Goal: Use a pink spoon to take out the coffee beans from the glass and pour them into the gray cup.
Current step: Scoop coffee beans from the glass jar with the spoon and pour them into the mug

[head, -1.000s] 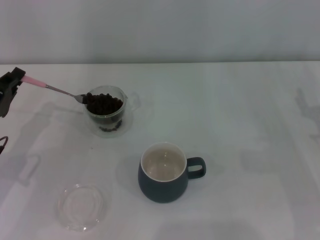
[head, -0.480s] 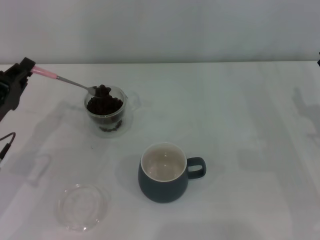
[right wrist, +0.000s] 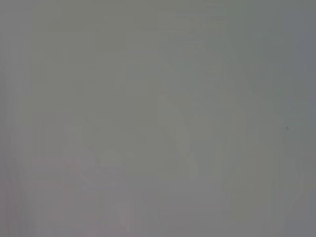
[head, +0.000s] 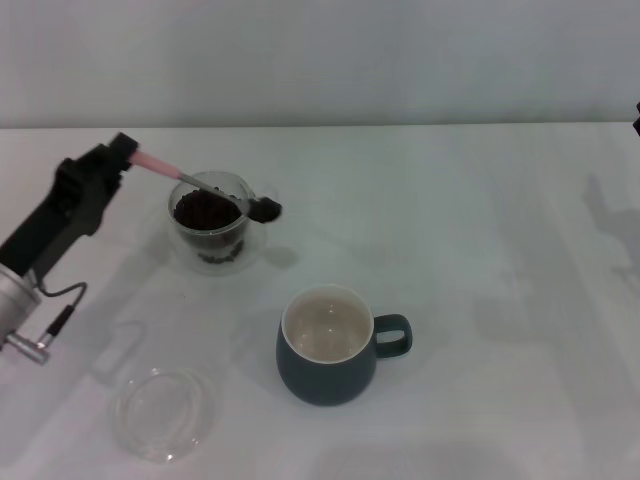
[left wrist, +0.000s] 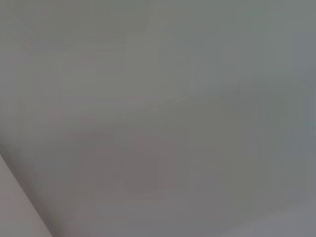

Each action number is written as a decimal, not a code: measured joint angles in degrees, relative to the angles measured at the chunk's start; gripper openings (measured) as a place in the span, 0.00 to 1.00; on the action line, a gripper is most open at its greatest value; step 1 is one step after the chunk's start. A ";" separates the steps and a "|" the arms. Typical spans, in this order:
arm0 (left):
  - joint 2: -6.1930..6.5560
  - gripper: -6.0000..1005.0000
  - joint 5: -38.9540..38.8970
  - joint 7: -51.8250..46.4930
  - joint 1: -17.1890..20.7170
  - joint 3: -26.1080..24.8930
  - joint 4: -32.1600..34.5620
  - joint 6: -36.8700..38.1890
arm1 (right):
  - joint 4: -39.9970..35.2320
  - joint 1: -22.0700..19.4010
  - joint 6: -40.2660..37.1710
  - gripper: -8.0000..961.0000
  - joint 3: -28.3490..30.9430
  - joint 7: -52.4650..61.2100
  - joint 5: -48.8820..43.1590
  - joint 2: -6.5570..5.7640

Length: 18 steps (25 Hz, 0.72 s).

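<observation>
L gripper [head: 122, 148] sits at the far-left of the white table [head: 480, 220], clenched on the pale handle end of the pink spoon [head: 190, 181]. Spoon slants down & away from the gripper, its thin neck crossing over the mouth of the glass [head: 212, 222]; the bowel end is past the glass rim on the side twd the table centre, carrying a small dark load of coffee beans [head: 264, 209] above the tabletop, just beside the glass handle. More beans fill the glass approx to the upper half. Gray cup [head: 330, 345] stands nearer the robot, well apart from the glass, upright, cream inside showing, loop handle pointing to the robot's right. A flat clear round dish [head: 162, 412] lies near the front-left edge, apart from both vessels. R gripper: not visible in head view; both wrist views show only a plain blurred gray field, nothing to tell from them.
</observation>
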 joint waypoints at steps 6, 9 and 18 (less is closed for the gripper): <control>-0.06 0.14 4.43 0.38 -1.46 0.00 -1.37 -0.78 | 0.00 0.00 0.00 0.85 0.00 -0.03 0.00 0.00; -0.10 0.14 5.72 0.56 -1.61 0.00 -1.48 -1.17 | 0.00 0.01 0.00 0.85 0.00 -0.04 0.00 0.00; 0.07 0.14 9.37 3.96 -0.17 0.00 -0.94 -6.46 | -0.12 0.17 0.01 0.85 0.00 -0.04 0.00 -0.09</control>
